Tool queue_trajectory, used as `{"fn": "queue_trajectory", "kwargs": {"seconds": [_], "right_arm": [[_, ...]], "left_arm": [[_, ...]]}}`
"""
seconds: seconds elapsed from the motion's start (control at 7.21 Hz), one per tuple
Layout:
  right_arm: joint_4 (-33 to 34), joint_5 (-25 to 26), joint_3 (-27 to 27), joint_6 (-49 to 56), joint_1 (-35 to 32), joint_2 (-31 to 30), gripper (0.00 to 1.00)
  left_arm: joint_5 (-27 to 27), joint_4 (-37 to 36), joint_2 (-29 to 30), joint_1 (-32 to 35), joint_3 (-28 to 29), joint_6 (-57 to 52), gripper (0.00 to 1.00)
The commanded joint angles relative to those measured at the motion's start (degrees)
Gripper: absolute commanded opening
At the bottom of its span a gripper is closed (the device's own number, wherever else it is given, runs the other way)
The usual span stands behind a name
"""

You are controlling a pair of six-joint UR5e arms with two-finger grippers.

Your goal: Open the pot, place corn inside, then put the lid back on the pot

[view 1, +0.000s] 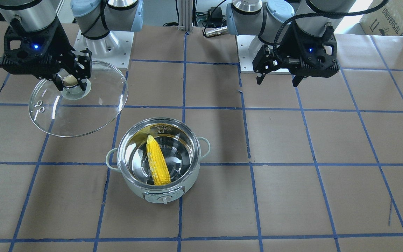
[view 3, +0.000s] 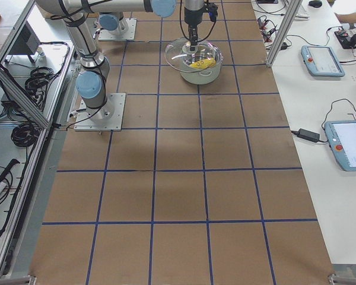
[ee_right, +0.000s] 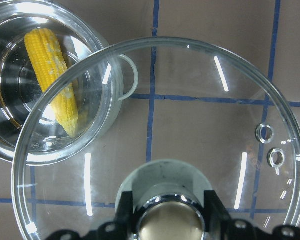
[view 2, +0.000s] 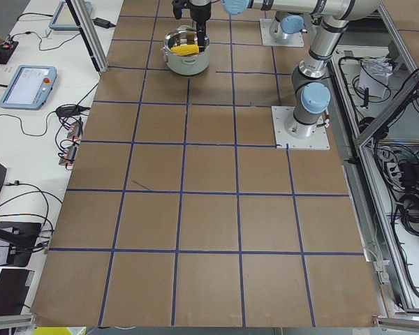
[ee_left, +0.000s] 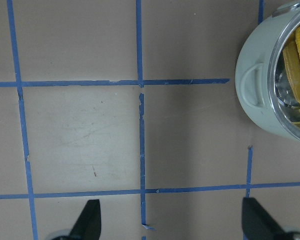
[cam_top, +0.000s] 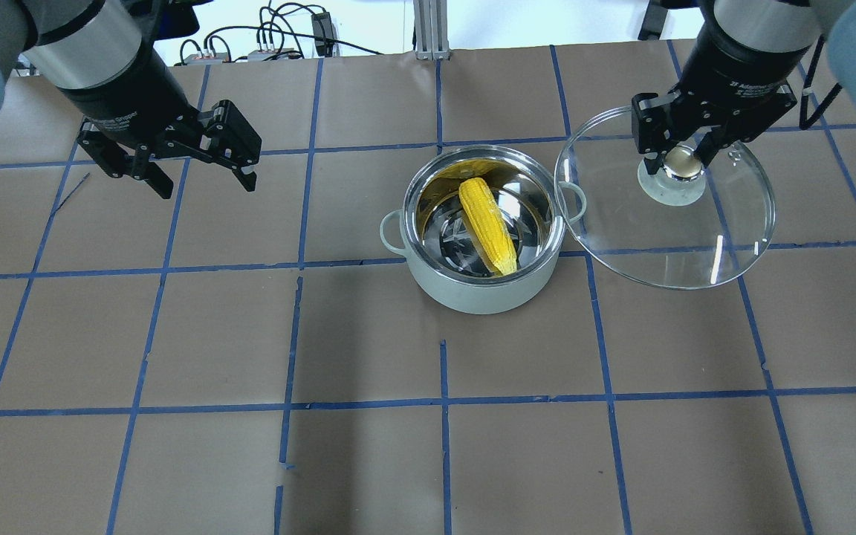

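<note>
Corn [cam_top: 487, 227] sits in the open pot [cam_top: 472, 293]. From overhead, the right gripper [cam_top: 679, 162] pinches the lid [cam_top: 666, 245] knob at the pot's 3 o'clock. The left gripper [cam_top: 206, 186] hangs wide open at 9.

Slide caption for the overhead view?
The corn lies in the open pot; right gripper holds the lid beside it; left gripper open, empty.

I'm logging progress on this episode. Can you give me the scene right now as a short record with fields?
pot: open, no lid on it
corn: lying inside the pot
lid: off the pot, held up beside it
right claw: shut on the lid's knob
left claw: open, empty, apart from the pot
step left: set the lid on the pot
</note>
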State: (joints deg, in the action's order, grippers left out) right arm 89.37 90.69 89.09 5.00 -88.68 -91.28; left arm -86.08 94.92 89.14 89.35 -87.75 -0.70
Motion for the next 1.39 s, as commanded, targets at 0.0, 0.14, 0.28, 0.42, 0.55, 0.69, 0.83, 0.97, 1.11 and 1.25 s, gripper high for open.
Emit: {"fn": "queue_trajectory", "kwargs": {"seconds": [0.0, 0.14, 0.28, 0.42, 0.55, 0.69, 0.83, 0.97, 1.11, 1.25], "right_arm": [[0.63, -0.33, 0.03, -0.86, -0.62, 0.40, 0.24], [3.94, -0.07, 0.98, -1.47, -1.66, 1.27, 0.24], [7.10, -0.07, 2.30, -3.05, -3.50, 1.98, 0.24], [10.70, 0.19, 2.66, -8.02, -6.22, 3.64, 0.24], [12.13, 0.28, 2.66, -9.29, -9.46, 5.05, 0.24], [12.67, 0.19, 2.49, -10.09, -11.85, 6.97, 0.24], [13.80, 0.37, 1.62, -12.79, -14.39, 10.04, 0.23], [15.99, 0.46, 0.48, -13.25, -15.64, 12.51, 0.23], [15.84, 0.46, -0.14, -13.26, -15.91, 13.92, 0.23], [15.57, 0.37, -0.58, -13.26, -16.09, 14.72, 0.22]], "left_arm": [[-0.06, 0.00, 0.07, 0.13, 0.04, 0.00, 1.00], [-0.06, 0.00, -0.02, 0.13, 0.04, 0.00, 1.00], [-0.06, -0.09, 0.33, 0.13, 0.04, 0.09, 1.00], [-0.06, -0.09, 0.16, 0.13, 0.04, 0.00, 1.00], [-0.06, -0.09, 0.16, 0.21, 0.04, 0.00, 1.00], [-0.06, -0.09, 0.25, 0.13, 0.04, 0.00, 1.00], [-0.06, -0.09, 0.25, 0.13, 0.04, 0.00, 1.00], [-0.06, -0.09, 0.33, 0.13, 0.04, 0.00, 1.00], [-0.06, -0.09, 0.25, 0.13, 0.04, 0.00, 1.00], [-0.06, -0.09, 0.25, 0.13, 0.04, 0.00, 1.00]]}}
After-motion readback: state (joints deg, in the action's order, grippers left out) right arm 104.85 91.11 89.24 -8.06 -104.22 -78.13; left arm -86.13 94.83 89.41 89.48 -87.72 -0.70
